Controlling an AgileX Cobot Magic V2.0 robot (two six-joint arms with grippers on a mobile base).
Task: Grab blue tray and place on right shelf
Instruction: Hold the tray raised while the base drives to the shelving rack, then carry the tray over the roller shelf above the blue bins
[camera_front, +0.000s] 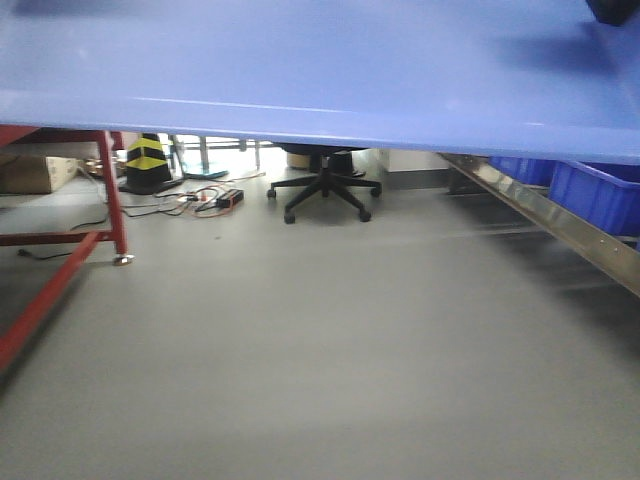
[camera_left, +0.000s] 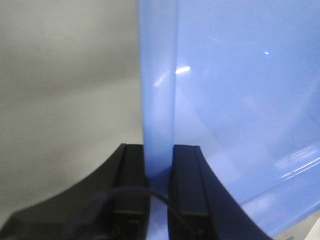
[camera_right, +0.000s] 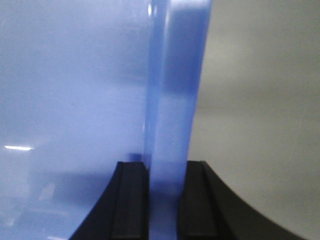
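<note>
The blue tray (camera_front: 320, 70) is lifted in the air and fills the top of the front view, seen from below. In the left wrist view my left gripper (camera_left: 159, 165) is shut on the tray's left rim (camera_left: 157, 100), one black finger on each side. In the right wrist view my right gripper (camera_right: 167, 175) is shut on the tray's right rim (camera_right: 175, 90) in the same way. The right shelf (camera_front: 560, 215) shows as a shiny steel lip running along the right side of the front view, below the tray.
Dark blue storage bins (camera_front: 600, 190) sit behind the steel lip. A red-framed table (camera_front: 105, 190) stands at left. A black office chair (camera_front: 325, 185), a yellow-and-black cone (camera_front: 147, 163) and cables (camera_front: 200, 200) lie on the grey floor ahead.
</note>
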